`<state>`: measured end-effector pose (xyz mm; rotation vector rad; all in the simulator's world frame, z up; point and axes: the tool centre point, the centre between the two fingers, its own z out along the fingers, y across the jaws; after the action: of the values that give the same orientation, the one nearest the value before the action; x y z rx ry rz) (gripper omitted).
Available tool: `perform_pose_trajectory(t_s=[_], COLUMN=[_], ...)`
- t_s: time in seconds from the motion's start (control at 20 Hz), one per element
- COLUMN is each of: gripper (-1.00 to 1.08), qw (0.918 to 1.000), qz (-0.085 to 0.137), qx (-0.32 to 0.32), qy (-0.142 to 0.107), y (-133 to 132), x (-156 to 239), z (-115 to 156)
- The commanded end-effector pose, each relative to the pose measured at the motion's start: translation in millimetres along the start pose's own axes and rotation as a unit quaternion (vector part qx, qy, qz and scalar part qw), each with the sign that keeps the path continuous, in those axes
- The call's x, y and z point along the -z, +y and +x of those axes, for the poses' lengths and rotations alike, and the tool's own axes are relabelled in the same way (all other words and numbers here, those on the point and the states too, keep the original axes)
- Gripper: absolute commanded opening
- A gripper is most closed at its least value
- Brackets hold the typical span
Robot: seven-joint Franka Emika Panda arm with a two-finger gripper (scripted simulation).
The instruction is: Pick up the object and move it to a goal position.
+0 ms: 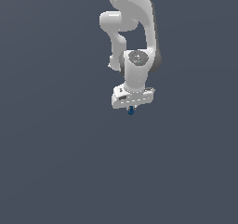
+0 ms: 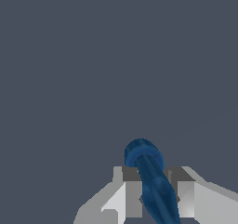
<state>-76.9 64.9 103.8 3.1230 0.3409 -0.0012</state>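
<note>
Nearest my wrist camera, the gripper [image 2: 153,204] has its fingers [image 2: 132,197] pinching the dark-blue object [image 2: 151,181] by its shaft, rounded end protruding beyond them, a hold I judge secure for carrying it to the goal.

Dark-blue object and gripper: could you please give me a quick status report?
White gripper shut on the small dark-blue elongated object. Object pokes out beyond the jaws. Nothing else in view, no obstruction seen.
</note>
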Motion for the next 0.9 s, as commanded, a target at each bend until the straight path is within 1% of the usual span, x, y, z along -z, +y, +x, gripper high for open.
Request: perform_pose_trajectory(t_s=[0.0, 0.25, 0.45, 0.65, 0.85], gripper=[-1.00, -1.00, -1.00, -1.00, -1.00], qw=[1.0000, 1.0000, 1.0000, 1.0000, 1.0000], qz=[0.000, 0.000, 0.000, 0.000, 0.000], qx=[0.000, 0.000, 0.000, 0.000, 0.000], qy=[0.000, 0.000, 0.000, 0.000, 0.000], y=[2, 7, 10, 12, 12], x=[22, 64, 88, 103, 110], z=[2, 5, 8, 10, 12])
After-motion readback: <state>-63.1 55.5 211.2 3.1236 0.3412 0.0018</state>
